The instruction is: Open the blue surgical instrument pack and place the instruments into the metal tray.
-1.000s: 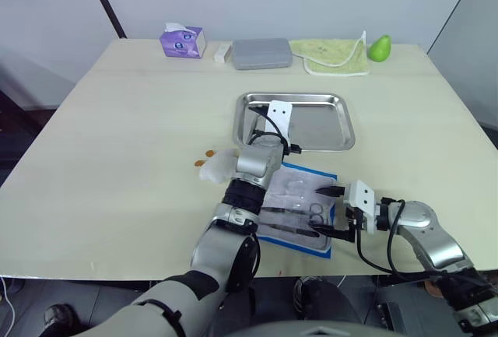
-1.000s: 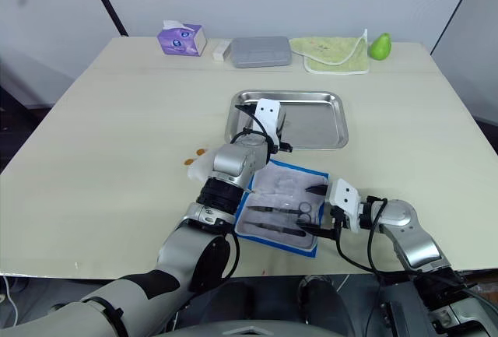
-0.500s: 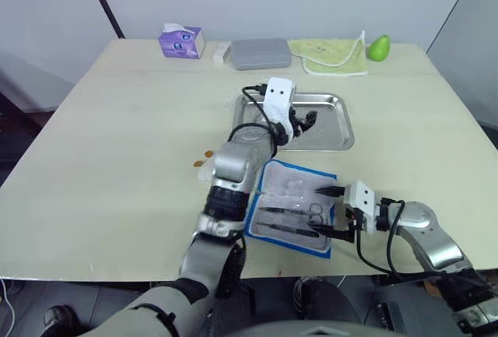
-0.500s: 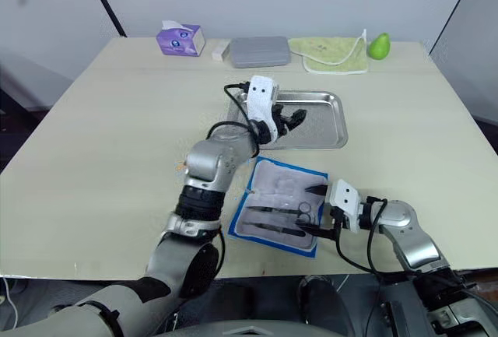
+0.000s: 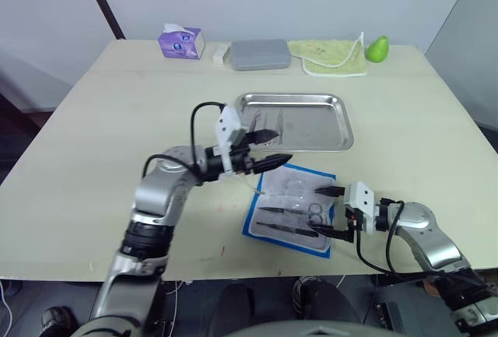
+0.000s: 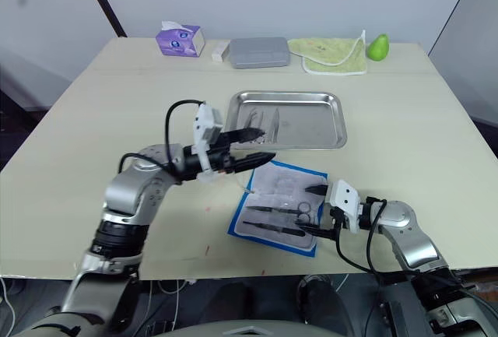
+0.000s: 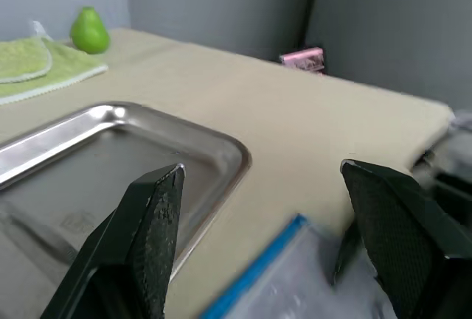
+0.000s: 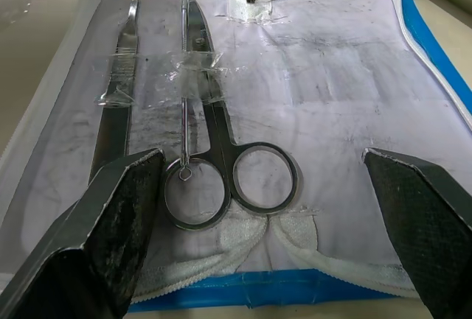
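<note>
From the head cameras, the blue surgical instrument pack (image 5: 292, 209) lies unfolded on the worktop (image 5: 117, 142), its pale lining up, just in front of the metal tray (image 5: 299, 121). Dark instruments (image 5: 294, 219) lie on the lining near its front edge; how many there are is hard to tell from here. Something slim and pale lies in the tray's left part, too faint to identify. The left gripper (image 5: 269, 147) hangs above the gap between pack and tray, fingers spread and holding nothing. The right gripper (image 5: 325, 212) sits at the pack's right edge, fingers released to either side of the scissor handles, not touching them. Along the far edge stand a purple tissue box (image 5: 182, 42), a grey case (image 5: 261, 53), a green cloth (image 5: 331, 54) and a green pear (image 5: 379, 47).

In the left wrist view the two black fingers (image 7: 151, 238) stand wide apart over the tray's corner (image 7: 221, 158), with a strip of the pack's blue border and part of its pale lining between them; the rest of the pack is cut off.

In the right wrist view the scissors (image 8: 214, 153) and a slimmer tool (image 8: 118, 109) lie on the lining under clear tape strips. The slim tool's lower end is hidden behind a finger (image 8: 103, 238), so what it is cannot be told.
</note>
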